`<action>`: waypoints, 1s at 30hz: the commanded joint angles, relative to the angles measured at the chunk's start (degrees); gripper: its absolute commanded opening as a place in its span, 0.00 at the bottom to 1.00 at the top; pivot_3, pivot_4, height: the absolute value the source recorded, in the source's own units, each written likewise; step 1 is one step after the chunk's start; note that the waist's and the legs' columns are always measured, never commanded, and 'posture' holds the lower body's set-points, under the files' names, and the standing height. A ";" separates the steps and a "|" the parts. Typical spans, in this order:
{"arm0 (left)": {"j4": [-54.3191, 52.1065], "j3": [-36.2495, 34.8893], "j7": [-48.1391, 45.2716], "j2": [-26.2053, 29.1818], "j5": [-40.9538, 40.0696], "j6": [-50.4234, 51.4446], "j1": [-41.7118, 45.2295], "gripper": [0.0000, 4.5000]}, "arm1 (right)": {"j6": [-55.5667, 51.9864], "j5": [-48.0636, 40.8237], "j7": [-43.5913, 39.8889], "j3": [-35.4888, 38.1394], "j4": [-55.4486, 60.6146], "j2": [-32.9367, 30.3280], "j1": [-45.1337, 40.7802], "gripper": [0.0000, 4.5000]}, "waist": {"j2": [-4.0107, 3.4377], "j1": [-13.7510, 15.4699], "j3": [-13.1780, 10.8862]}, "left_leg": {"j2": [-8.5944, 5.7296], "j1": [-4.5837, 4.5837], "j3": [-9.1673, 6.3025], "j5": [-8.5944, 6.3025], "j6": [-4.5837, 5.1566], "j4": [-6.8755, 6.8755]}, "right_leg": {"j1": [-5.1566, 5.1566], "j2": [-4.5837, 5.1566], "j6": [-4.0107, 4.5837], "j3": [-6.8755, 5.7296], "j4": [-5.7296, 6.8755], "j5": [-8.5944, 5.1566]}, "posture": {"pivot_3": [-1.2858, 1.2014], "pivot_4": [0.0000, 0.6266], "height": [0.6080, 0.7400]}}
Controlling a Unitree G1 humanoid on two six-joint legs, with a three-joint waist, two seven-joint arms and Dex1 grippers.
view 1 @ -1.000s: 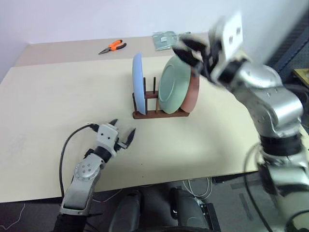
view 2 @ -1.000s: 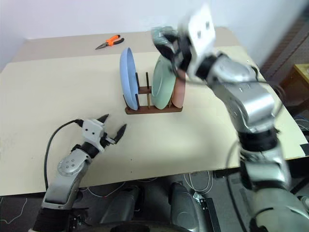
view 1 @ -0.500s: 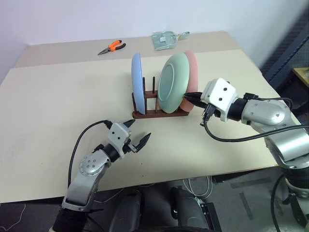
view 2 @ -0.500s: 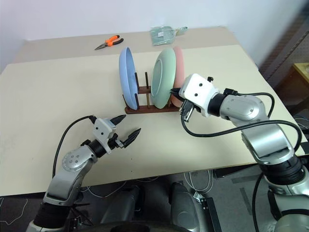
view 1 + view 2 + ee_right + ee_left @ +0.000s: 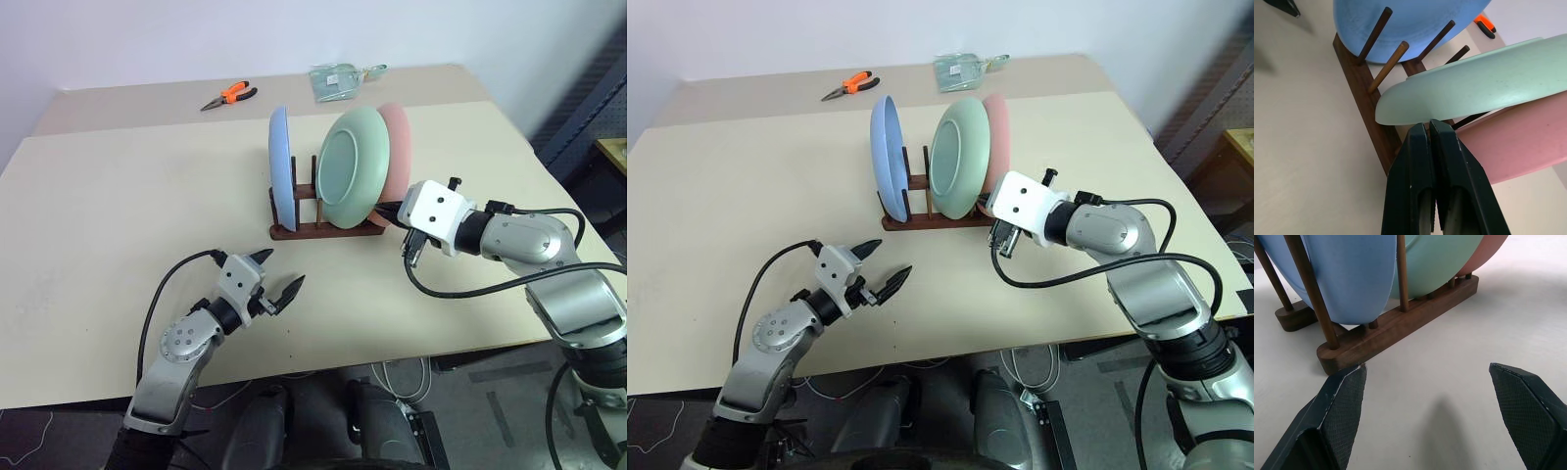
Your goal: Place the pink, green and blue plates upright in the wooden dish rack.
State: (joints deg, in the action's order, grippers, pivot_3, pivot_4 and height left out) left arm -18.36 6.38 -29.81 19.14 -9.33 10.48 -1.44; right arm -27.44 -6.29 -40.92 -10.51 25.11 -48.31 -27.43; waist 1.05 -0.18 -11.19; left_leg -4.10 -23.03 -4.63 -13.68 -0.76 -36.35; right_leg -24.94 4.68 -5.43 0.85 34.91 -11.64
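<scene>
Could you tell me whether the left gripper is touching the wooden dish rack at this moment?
Apart. The left wrist view shows bare table between the open left gripper and the wooden dish rack; the left eye view shows the same gap.

three plates (image 5: 355, 168) stand upright in the rack (image 5: 326, 231) mid-table; pliers (image 5: 228, 96) lie behind it.

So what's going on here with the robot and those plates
All three plates stand on edge in the wooden dish rack: the blue plate at one end, the green plate and pink plate close together at the other. The right claw is shut, with its tip at the green plate's lower edge, gripping nothing. The left claw hangs open over the table in front of the rack, holding nothing.
</scene>
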 commanded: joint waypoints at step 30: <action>-0.88 0.75 2.08 -0.36 1.36 -1.93 -0.41 0.91 | 0.51 1.93 -6.51 4.47 3.38 4.24 -1.06 0.02 | 0.02 1.04 0.01 | -0.02 0.01 -0.01 0.00 0.00 -0.05 | 0.01 -0.01 -0.14 0.00 0.04 0.08 | 0.52 0.24 0.99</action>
State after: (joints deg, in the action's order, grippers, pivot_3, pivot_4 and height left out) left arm -18.18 7.87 -27.97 18.35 -8.49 9.76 -1.73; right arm -26.15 -1.20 -45.79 -10.82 25.52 -42.74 -29.36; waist 1.07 0.85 -11.17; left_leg -4.14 -23.04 -4.65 -13.68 -0.76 -36.41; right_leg -24.92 4.69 -5.57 0.84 34.94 -11.55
